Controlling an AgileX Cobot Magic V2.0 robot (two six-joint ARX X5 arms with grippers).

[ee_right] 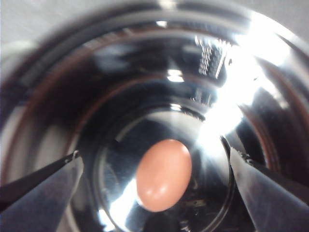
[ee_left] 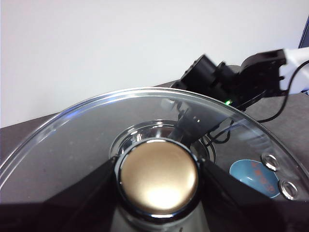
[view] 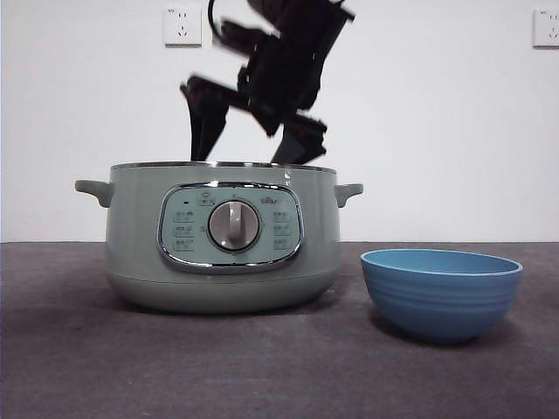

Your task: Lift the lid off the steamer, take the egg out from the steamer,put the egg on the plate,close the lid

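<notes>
egg (ee_right: 163, 175) seen lying on shiny floor inside steamer (view: 223, 236), lid (ee_left: 145, 130) already off. right gripper (ee_right: 154, 166) held above pot mouth, jaws spread wide, egg centred between them, its long axis running roughly along the jaws rather than across the gap. lid knob (ee_left: 158, 176) pinched by left gripper (ee_left: 158, 179), lid held aloft. plate (view: 441, 292) stood beside steamer toward counter's right edge, judged nearer right arm.

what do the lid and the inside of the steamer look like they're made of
The domed clear lid looks like glass: the other arm and the blue bowl show through it, with a shiny rim. The pale green steamer's inside looks like polished metal, mirroring bright glare around the reddish-brown egg.
</notes>
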